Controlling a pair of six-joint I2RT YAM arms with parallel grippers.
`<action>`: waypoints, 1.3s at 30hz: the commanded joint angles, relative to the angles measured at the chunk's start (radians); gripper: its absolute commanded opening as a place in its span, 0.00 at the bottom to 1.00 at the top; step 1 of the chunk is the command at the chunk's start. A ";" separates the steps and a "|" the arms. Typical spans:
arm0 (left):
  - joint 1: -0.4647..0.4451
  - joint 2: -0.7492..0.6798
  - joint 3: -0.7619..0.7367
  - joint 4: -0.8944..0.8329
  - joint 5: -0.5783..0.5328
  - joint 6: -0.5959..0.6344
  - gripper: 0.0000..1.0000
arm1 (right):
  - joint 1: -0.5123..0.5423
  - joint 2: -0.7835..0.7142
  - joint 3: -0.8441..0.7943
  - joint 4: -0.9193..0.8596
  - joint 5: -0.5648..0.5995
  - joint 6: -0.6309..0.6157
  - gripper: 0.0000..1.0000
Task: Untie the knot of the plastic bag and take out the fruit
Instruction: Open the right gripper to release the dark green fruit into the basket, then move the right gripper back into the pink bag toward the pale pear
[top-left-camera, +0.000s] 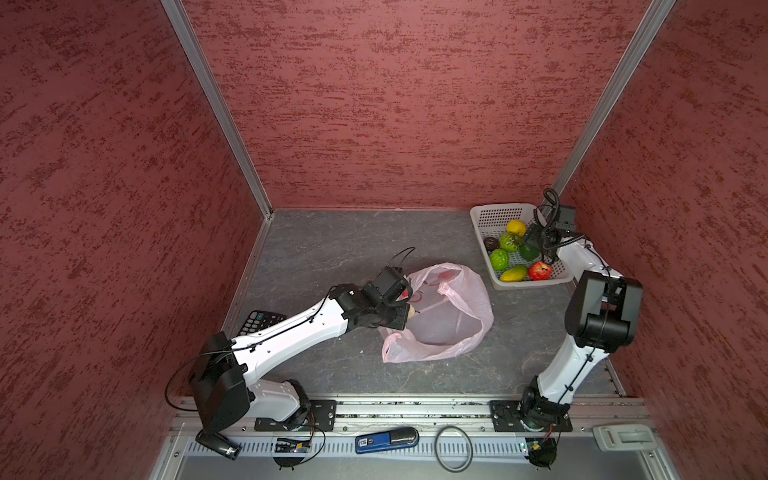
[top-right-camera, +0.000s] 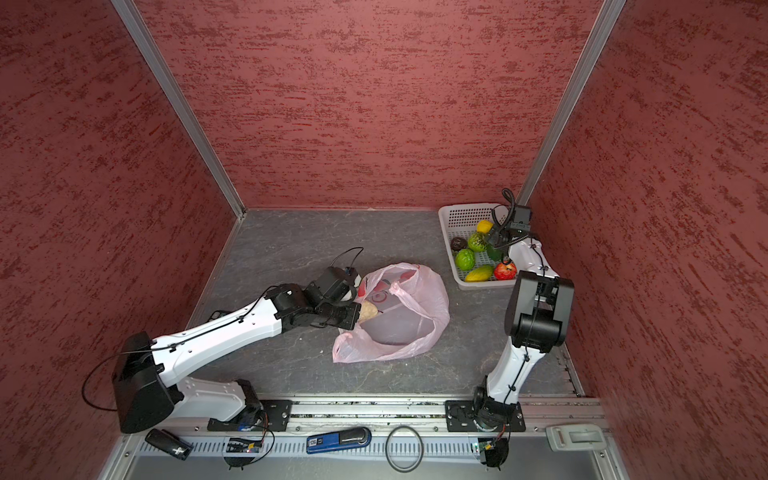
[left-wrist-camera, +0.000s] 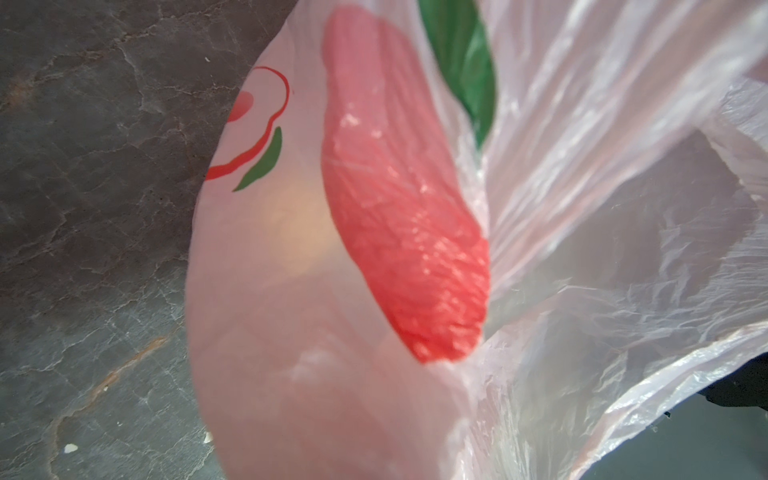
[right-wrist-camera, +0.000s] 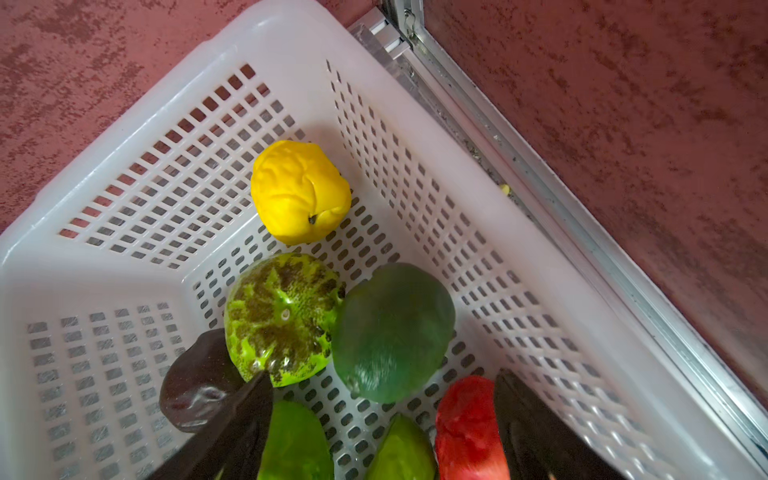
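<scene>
One cream-white fruit lies in the limp, slippery plastic bag's mouth, just beyond the left gripper's pressed-together fingers, which seem to pinch the rim; light and rigid-looking, it likely wants a grasp across its middle, while the right gripper's fingers hang spread, empty, above the white basket.

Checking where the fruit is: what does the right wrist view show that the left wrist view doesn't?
Only the right wrist view: the white perforated plastic basket holding a bumpy yellow fruit, a mottled green fruit and others, with the open right gripper above them. Only the left wrist view: the translucent pink plastic bag against the grey tabletop. Shared: nothing recognisable.
</scene>
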 joint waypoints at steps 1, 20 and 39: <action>0.004 -0.030 0.005 0.016 -0.011 0.015 0.00 | -0.003 -0.033 0.012 0.008 0.003 0.002 0.84; 0.001 -0.039 0.020 0.018 -0.014 0.018 0.00 | 0.167 -0.468 -0.102 -0.222 -0.276 0.016 0.83; 0.000 -0.036 0.040 0.018 0.003 0.038 0.00 | 0.891 -0.843 -0.120 -0.443 -0.279 0.300 0.83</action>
